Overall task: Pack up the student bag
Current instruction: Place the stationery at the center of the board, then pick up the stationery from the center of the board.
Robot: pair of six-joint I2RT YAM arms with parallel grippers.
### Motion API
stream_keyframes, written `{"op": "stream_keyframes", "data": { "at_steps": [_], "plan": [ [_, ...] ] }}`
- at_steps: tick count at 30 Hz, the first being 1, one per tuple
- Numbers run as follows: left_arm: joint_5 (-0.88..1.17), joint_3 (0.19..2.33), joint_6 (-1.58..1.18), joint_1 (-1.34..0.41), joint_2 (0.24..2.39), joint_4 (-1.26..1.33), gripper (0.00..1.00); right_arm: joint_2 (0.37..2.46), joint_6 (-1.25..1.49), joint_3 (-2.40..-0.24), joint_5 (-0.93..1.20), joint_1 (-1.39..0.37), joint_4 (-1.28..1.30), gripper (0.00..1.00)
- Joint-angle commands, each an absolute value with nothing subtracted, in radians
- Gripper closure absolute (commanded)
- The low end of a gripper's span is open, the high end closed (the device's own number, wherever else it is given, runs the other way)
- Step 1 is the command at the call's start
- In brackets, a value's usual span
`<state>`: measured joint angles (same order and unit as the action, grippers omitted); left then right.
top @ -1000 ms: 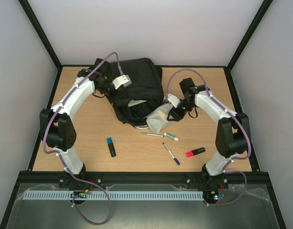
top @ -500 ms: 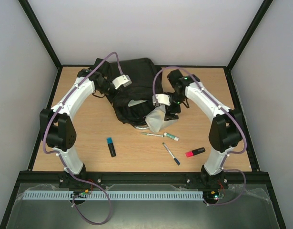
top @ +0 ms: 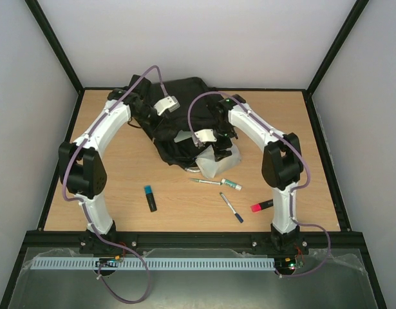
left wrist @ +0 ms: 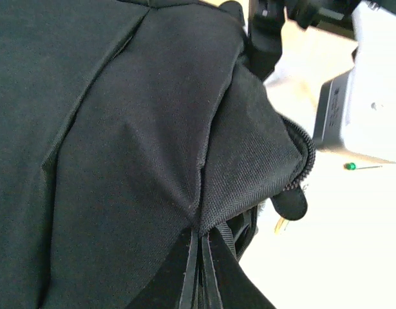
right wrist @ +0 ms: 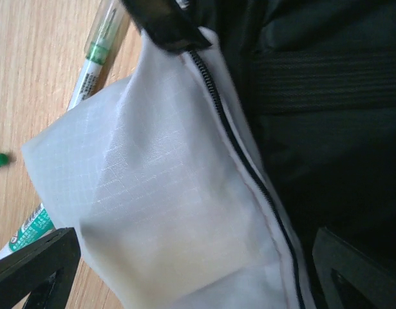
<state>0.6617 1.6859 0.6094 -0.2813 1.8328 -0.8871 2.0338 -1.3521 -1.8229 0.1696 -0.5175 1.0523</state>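
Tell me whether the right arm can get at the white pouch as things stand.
Probably yes. The right pincer hangs open right over the pouch, a jaw on either side, with nothing clamped between them. The pouch's zip edge lies against the bag, which might crowd one jaw.

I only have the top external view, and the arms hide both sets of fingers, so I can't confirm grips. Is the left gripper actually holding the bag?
Observer: Yes. The left wrist view shows the left gripper shut on a pinched fold of the student bag.
Operator: And the right one?
Observer: The right gripper is open wide. The whitish pouch sits between its jaws, unclamped.
Operator: Anything under the pouch?
Observer: In the right wrist view its corner covers parts of a pen and a green-and-white tube.
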Motion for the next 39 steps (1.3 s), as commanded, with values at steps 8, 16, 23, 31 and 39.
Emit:
{"op": "stream_keyframes", "data": {
  "at_steps": [8, 16, 23, 31, 39],
  "plan": [
    [0.728, 1.751, 0.592, -0.292, 1.864, -0.869, 0.98, 2.082, -1.415, -1.753, 0.114, -0.518, 1.060, 0.01],
    [0.722, 1.738, 0.595, -0.292, 1.862, -0.873, 0.98, 2.067, -1.405, -1.607, 0.077, -0.518, 0.978, 0.01],
    [0.717, 1.734, 0.597, -0.292, 1.863, -0.873, 0.98, 2.038, -1.366, -1.536, 0.061, -0.519, 0.979, 0.09],
    [0.724, 1.736, 0.596, -0.292, 1.870, -0.872, 0.98, 1.946, -1.255, -1.478, 0.071, -0.518, 0.892, 0.40],
    [0.727, 1.736, 0.592, -0.292, 1.857, -0.873, 0.98, 1.741, -1.162, -1.338, 0.076, -0.543, 0.734, 0.59]
  ]
}}
